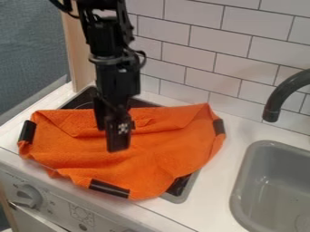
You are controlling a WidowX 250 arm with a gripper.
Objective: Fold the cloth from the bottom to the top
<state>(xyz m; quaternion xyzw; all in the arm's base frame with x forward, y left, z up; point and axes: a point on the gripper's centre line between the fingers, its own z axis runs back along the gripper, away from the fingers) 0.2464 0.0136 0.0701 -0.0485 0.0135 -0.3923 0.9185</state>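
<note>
Across stovetop point(180, 184), orange cloth point(157, 156) lies longest left to right. 1 gripper point(117, 147) hangs above; cannot tell how open, or holding what. Near edge's black strip point(109, 188) sits nearer than gripper.

Soft, fairly bright light falls on the desk point(237, 129) and wall tiles point(221, 40); shadows are faint, the blue-grey backdrop point(30, 54) dimmer.

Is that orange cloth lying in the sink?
No, the cloth lies spread over the stove top, with a strip of white counter between it and the sink.
</note>
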